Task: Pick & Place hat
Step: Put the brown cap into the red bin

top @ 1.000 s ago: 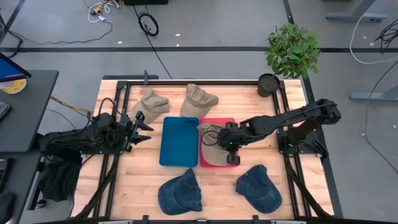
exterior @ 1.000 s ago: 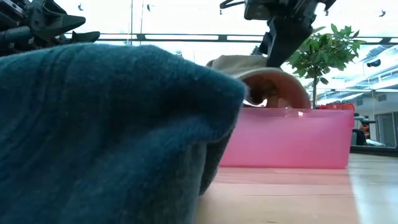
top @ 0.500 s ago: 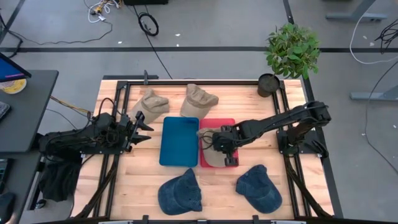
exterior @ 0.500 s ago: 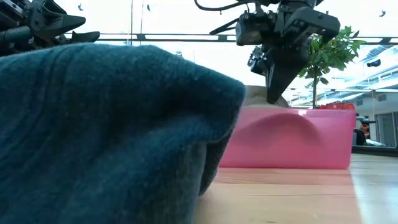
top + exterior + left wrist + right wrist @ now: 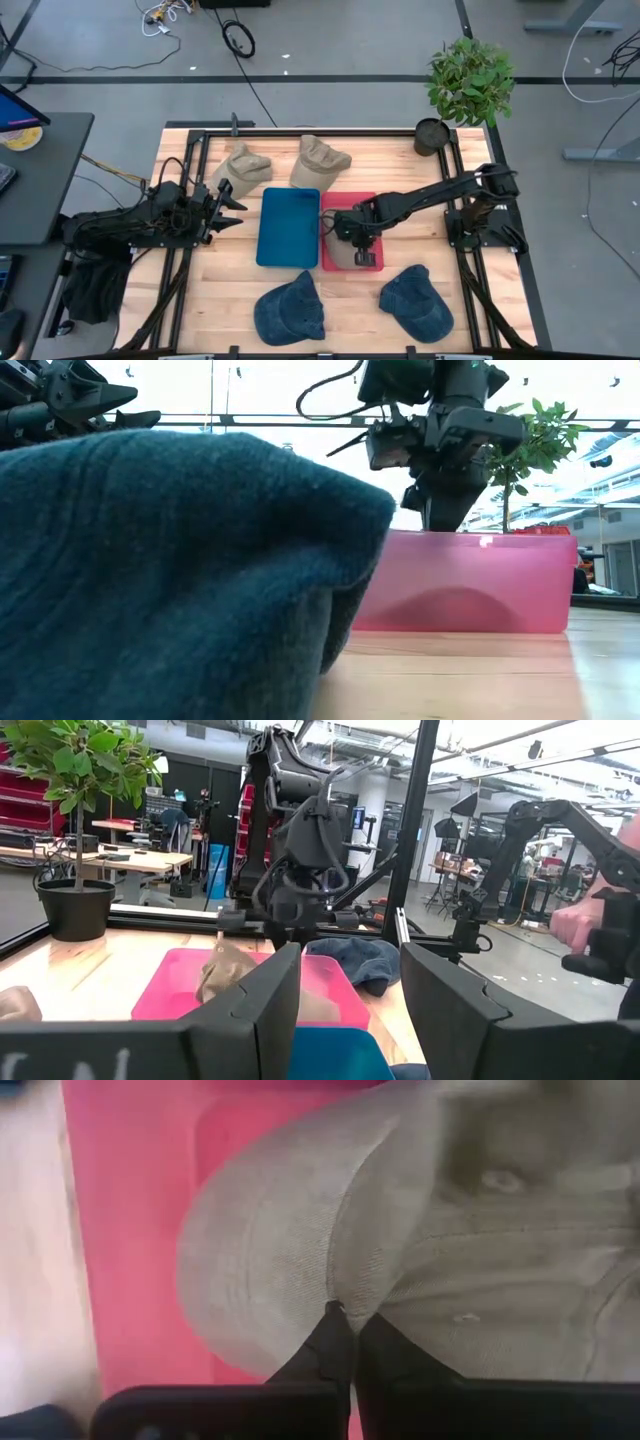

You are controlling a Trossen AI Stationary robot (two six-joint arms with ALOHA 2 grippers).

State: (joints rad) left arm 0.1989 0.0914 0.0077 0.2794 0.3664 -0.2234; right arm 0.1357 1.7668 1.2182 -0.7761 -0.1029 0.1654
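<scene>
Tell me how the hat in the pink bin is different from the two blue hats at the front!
The tan hat is beige, while the blue hats are dark denim blue. The tan hat lies in the pink bin; the blue hats lie on the bare wooden table. The right gripper is shut on the tan hat; nothing touches the blue ones. All three are caps.

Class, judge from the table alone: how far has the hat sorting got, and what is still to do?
Done: nothing released in a bin yet; the blue plastic bin holds no hat. In hand: the right gripper, shut on a tan fabric cap, is lowered into the pink plastic bin. Left: release it, then two tan caps and two blue denim caps. The left gripper waits open.
</scene>
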